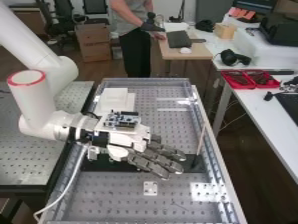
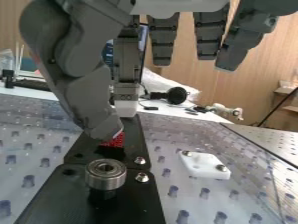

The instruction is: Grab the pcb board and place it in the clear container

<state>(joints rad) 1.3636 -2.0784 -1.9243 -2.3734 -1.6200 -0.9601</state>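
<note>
In the high view the hand [image 1: 154, 156] hangs over the middle of the perforated bench, above a black plate, its fingers nearly straight and close together. A blue and white circuit board [image 1: 122, 119] lies on top of the hand's mount. In the wrist view the hand [image 2: 80, 60] has its thumb slanting down near one longer-reaching finger, while the others hang straight. Just past the thumb's tip, a small red dotted piece [image 2: 115, 140] stands over a dark holder on the black plate [image 2: 126, 200], partly hidden by the thumb. Whether the thumb touches it is unclear.
A metal bearing [image 2: 106, 174] sits on a post near the red piece. Beside the plate is a white block [image 2: 205, 165] with screws. White boxes [image 1: 114, 98] stand behind the hand, and a thin rod [image 1: 200, 141] rises near the bench's right rail. Red trays [image 1: 250, 79] sit on the side table.
</note>
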